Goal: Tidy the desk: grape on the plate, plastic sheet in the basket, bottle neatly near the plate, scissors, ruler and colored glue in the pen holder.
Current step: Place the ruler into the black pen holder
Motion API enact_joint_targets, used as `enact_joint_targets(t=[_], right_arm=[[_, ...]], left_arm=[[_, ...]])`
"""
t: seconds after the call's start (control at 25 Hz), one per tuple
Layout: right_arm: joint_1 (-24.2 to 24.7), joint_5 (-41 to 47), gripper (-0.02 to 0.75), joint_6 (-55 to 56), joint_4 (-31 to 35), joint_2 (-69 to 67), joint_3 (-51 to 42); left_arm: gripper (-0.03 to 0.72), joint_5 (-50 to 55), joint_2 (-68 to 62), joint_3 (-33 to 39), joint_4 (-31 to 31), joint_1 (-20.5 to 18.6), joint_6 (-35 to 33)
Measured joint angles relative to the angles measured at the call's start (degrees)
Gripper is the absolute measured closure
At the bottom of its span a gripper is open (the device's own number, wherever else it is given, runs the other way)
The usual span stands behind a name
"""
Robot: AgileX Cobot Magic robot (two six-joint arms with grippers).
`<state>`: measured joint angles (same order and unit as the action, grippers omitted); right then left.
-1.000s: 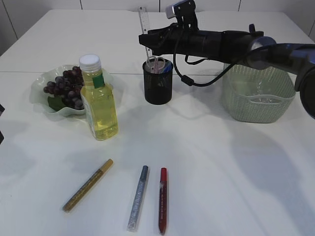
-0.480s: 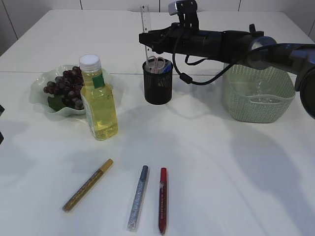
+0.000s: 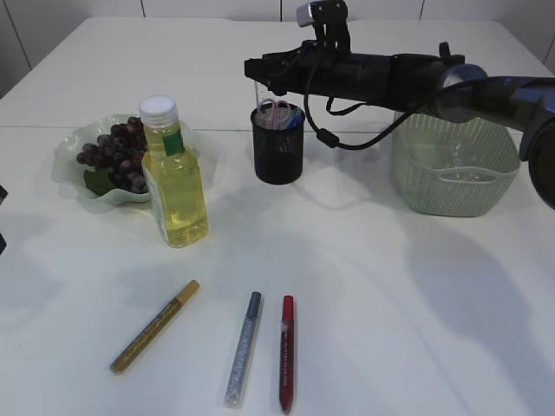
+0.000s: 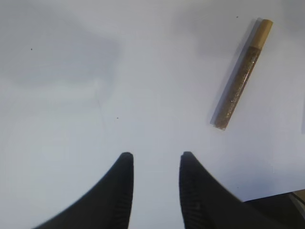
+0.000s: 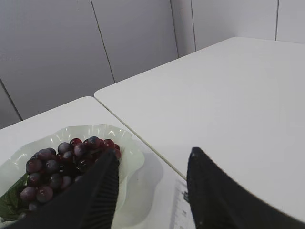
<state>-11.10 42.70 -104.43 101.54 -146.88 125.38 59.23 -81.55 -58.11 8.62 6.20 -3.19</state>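
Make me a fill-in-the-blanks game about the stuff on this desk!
1. The grapes lie on the ____.
2. ____ glue pens lie on the table in front of the bottle.
3. The pink-handled scissors stand in the black ____.
4. The basket is pale ____.

Missing words: plate, Three, pen holder, green

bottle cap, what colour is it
White, on the bottle of yellow liquid; its cap shows best in the exterior view.
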Motion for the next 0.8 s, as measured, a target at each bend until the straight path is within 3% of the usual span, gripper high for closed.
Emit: enact_joint_targets(t=[0.28, 0.44, 0.56, 0.8], right_arm=[[0.0, -0.3, 0.352, 0.3, 0.0, 0.0, 0.0], [0.0, -4.4, 0.352, 8.2, -1.9, 0.7, 0.0], [0.0, -6.3, 0.352, 20.5, -14.4, 3.5, 0.0], [-0.7, 2.6, 0.352, 60.7, -56.1, 13.4, 0.0]], left_arm=[[0.446, 0.0, 0.0, 0.0, 0.0, 0.0, 0.0], [0.446, 0.3, 0.0, 0.0, 0.0, 0.0, 0.0], [0.446, 0.5, 0.0, 0.0, 0.0, 0.0, 0.0], [0.446, 0.9, 0.0, 0.0, 0.0, 0.0, 0.0]])
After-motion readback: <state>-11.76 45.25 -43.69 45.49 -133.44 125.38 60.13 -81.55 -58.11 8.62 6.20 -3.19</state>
